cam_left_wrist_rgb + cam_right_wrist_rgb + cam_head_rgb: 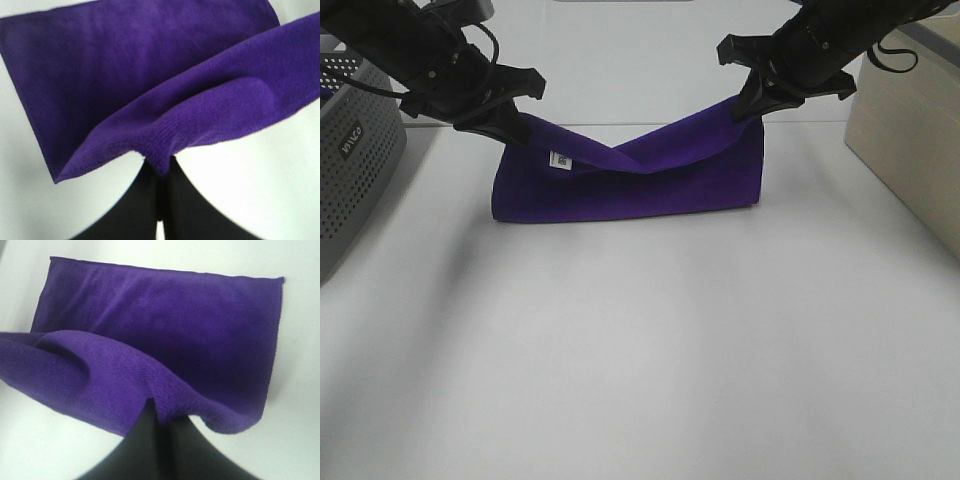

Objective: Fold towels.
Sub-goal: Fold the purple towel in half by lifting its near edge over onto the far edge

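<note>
A deep purple towel lies on the white table, its far edge lifted and sagging between my two grippers. A small white label shows near its left end. My left gripper is shut on the towel's far left corner and holds it above the table. My right gripper is shut on the far right corner. In the left wrist view the black fingers pinch the towel's edge. In the right wrist view the fingers pinch the towel the same way.
A grey perforated basket stands at the left edge of the table. A beige box stands at the right edge. Bare white table lies in front of the towel.
</note>
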Robot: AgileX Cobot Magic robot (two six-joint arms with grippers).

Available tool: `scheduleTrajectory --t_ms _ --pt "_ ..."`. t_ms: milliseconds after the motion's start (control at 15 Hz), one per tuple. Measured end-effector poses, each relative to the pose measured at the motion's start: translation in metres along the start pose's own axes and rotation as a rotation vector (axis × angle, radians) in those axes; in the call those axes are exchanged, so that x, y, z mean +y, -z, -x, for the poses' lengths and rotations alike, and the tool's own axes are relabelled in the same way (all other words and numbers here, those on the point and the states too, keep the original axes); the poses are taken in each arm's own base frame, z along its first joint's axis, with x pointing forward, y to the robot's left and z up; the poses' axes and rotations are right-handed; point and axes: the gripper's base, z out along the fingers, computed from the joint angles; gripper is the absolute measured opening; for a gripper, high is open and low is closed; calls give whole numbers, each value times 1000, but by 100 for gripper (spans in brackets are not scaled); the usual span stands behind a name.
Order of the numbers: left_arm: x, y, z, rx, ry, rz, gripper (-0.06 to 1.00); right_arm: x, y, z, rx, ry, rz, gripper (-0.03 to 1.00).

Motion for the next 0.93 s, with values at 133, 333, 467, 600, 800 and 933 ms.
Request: scheduleTrajectory --t_ms 133,333,467,600,800,933 --pt "3 0 8 -86 -4 30 0 -6 -17 6 9 -1 -1 1" --pt "9 -2 20 -228 -8 83 0 -11 -32 20 -14 -4 1 1" --pt "17 -14 20 -258 -31 115 0 -14 -43 29 -37 3 -3 1" --pt "23 -25 20 -275 -67 143 0 -20 -53 36 -58 30 -29 1" --pt "32 -42 16 -287 -91 176 0 -30 -73 33 -51 45 -59 1" --pt "37 -56 9 -253 -90 181 0 -36 -88 25 -12 36 -60 1"
